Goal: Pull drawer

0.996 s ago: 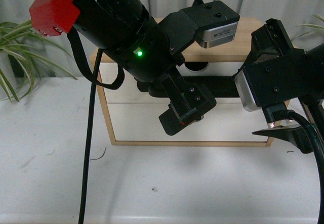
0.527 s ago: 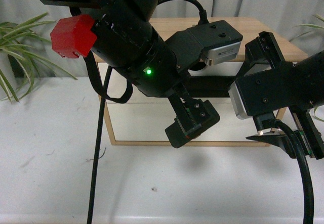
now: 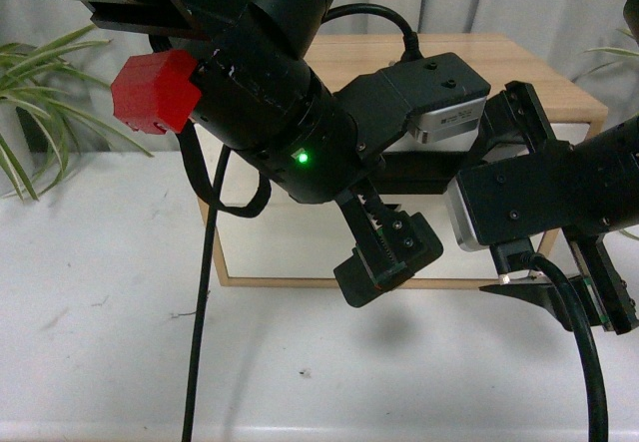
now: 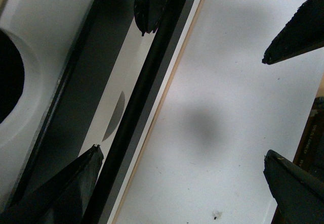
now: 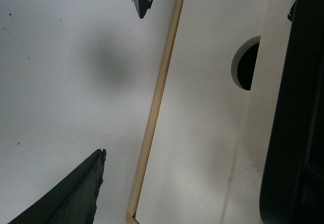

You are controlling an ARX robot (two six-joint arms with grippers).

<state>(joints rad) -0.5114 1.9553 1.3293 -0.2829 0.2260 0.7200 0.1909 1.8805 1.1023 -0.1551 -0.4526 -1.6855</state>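
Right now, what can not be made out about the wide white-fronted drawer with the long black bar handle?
- Front view: the left arm and right arm hide most of the drawer; how far out it is cannot be told.
- Left wrist view: whether the left gripper touches the black bar handle is unclear.
- The drawer's inside shows in no view.

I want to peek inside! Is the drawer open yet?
No, shut, it seems: the drawer sits flush with the front below; no inside shows.
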